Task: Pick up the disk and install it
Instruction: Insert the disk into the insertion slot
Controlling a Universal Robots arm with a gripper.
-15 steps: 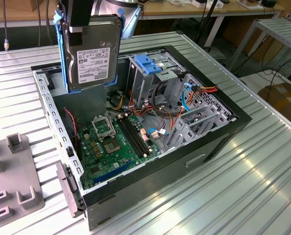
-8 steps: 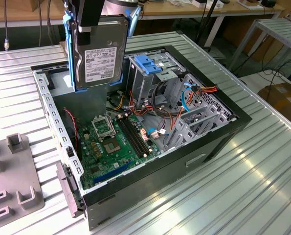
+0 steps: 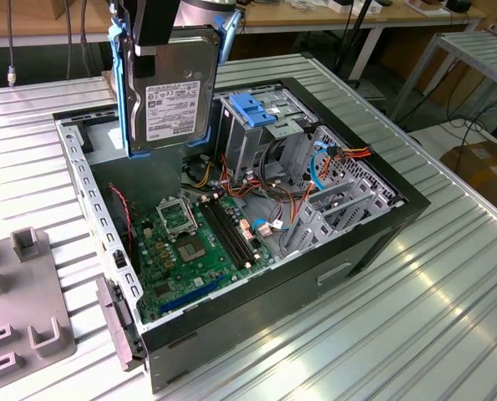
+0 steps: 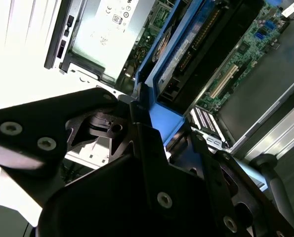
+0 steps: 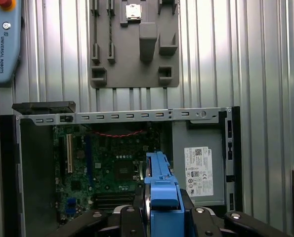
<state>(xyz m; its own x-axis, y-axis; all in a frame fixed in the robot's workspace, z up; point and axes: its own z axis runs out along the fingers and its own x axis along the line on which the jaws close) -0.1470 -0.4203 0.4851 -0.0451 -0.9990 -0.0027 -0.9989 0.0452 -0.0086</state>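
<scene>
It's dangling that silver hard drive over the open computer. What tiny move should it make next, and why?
Probably shift toward the exterior view's right: the gripper holds the silver-grey hard drive with blue bracket upright above the open black computer case, beside, not over, the metal drive cage.

A ribbed metal table (image 3: 448,317) carries an open computer case (image 3: 332,276) and, beside it, a grey fixture plate (image 3: 14,307)

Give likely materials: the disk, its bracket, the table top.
Disk: metal body, dull silver-grey casing, with a white paper-like label. Bracket: likely plastic, uniform saturated blue, matte. Table top: probably aluminium or steel, ribbed, with bright streaky reflections.
</scene>
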